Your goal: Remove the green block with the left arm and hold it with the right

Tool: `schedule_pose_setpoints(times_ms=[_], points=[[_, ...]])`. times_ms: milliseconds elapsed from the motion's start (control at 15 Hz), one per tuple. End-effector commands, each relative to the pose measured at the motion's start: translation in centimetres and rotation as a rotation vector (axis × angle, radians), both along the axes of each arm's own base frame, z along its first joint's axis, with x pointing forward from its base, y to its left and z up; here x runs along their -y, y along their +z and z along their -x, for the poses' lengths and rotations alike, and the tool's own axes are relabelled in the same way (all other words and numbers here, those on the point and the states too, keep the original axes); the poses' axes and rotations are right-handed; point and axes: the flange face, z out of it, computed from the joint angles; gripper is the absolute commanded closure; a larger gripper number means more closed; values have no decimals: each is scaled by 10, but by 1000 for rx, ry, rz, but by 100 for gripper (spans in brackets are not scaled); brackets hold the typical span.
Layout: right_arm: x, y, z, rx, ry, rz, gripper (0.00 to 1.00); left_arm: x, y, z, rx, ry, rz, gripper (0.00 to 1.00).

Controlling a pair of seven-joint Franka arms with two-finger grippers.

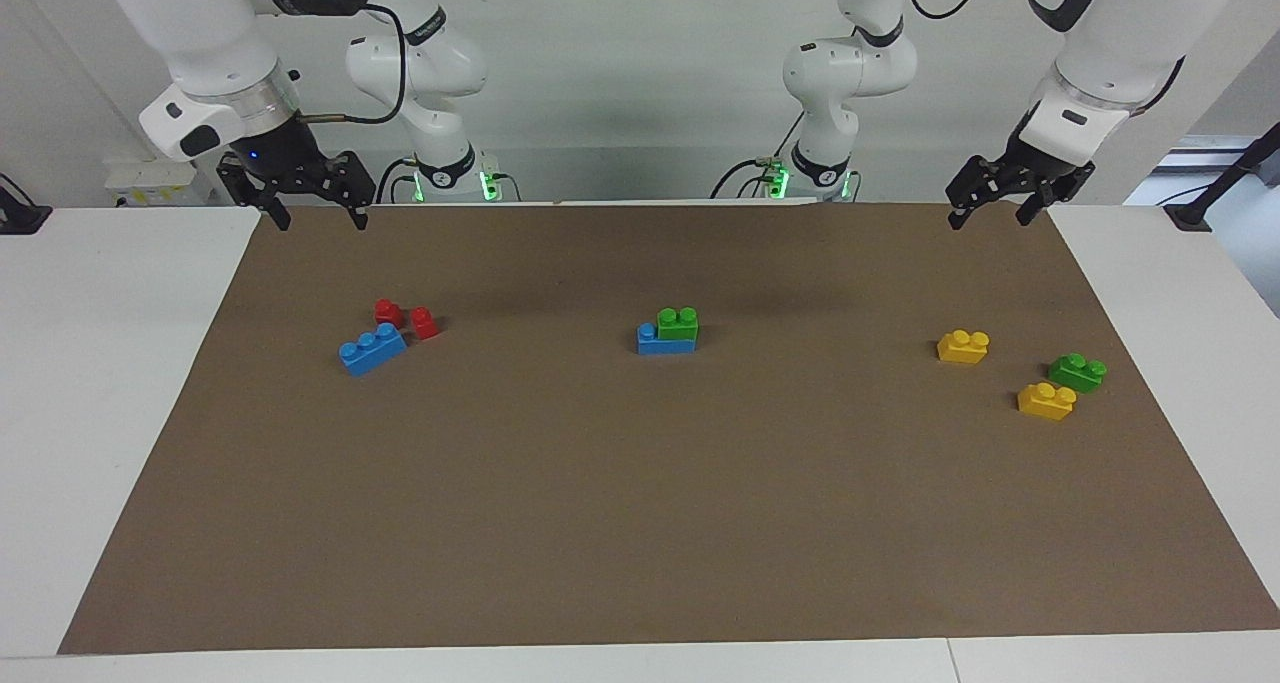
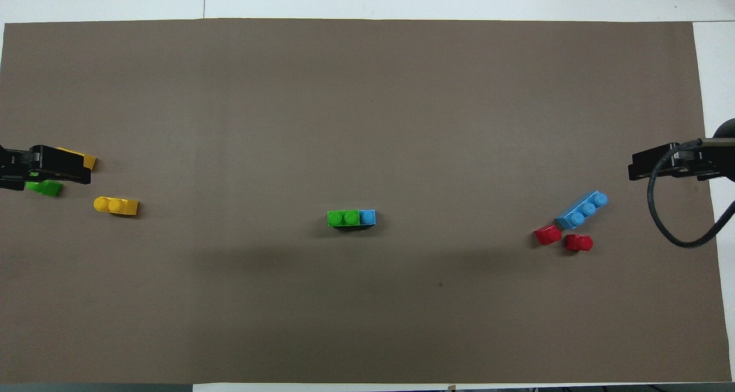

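Facing view
Green block (image 1: 678,324): mid-mat, stacked on a blue base brick (image 1: 660,342), covering the end of it toward the left arm's side; 1 blue stud shows uncovered.
Left gripper (image 1: 993,209): raised over the mat at the left arm's end, fingers apart, empty.
Right gripper (image 1: 315,207): raised over the mat at the right arm's end, fingers apart, empty.
Key relation: the stack lies about midway between the 2 grippers, nearer to the robots than both; neither arm looks clearly nearer.
Long axis: the block runs along the table's length, arm to arm, so I judge a grasp across its short sides suits.

Overhead view
Green block (image 2: 343,218): 2 studs in a row, the blue brick (image 2: 367,217) poking out toward the right arm's end.
Left gripper (image 2: 60,165): only its tip enters the frame.
Hidden: that tip overlaps a yellow brick (image 2: 86,160) and part of a darker green brick (image 2: 46,188).
Right gripper (image 2: 654,163): tip and cable only; arm cut off.
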Motion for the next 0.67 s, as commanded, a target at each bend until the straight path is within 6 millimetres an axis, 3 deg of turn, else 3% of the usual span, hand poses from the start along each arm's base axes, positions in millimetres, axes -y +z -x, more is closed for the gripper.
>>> schedule_pose_setpoints(times_ms=[0,400,600], points=[[4,2,-2,-1,26,3,0,-3,2,-1,-2,-11,22,0],[13,4,-5,30,28,4,0,-3,3,-2,0,-11,22,0],[6,-2,-9,60,-113,5,1,-2,3,-1,-2,-11,22,0]])
